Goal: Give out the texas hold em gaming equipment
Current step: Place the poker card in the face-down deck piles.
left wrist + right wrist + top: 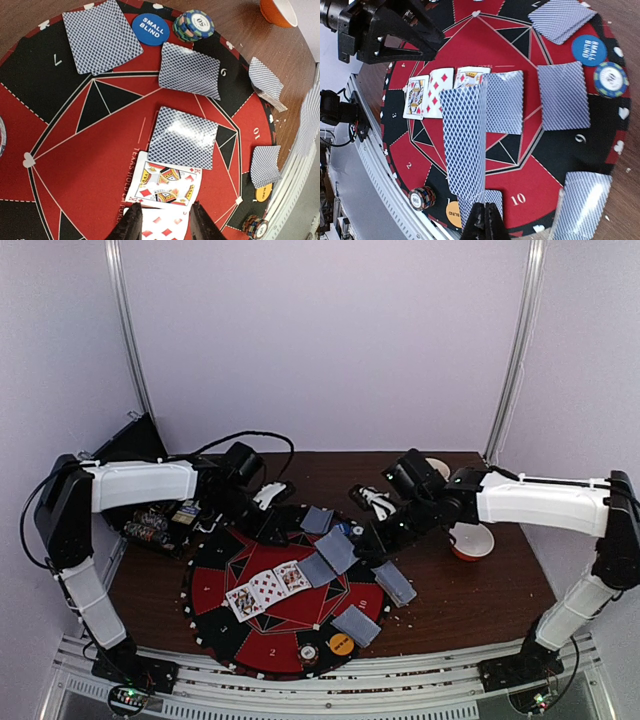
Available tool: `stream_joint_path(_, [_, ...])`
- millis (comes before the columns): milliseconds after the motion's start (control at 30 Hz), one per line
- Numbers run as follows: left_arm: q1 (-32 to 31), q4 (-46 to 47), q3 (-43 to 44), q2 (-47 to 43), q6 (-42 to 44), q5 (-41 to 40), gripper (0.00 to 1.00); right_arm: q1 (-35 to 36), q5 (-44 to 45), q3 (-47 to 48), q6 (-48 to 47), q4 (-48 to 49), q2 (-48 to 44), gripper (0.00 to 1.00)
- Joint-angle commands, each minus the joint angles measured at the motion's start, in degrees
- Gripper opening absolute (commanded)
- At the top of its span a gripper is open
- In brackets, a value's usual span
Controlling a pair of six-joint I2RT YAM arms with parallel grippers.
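A round red-and-black poker mat (215, 585) holds three face-up cards (268, 588) and several blue-backed cards, such as one near the centre (316, 568). My right gripper (485, 212) is shut on one blue-backed card (465, 140), held on edge above the mat near seat 10; it also shows in the top view (378, 540). My left gripper (165, 216) is open and empty, hovering over the face-up diamond cards by the king (167, 182). A blue small-blind button (151, 29), a chip stack (194, 25), an orange button (454, 214) and another chip stack (421, 197) lie on the mat.
A white-and-orange bowl (471, 540) stands on the brown table right of the mat. A box of poker chips sits at the left behind the mat. The table's metal front rail (300, 695) runs below the mat.
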Motion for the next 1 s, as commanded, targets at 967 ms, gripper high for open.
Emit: stream_joint_path(967, [0.8,-1.4,1.5,-1.8,1.7,-1.5,0.36,-16.2,0.5,-17.4,-4.1,-8.6,-7.1,0.31])
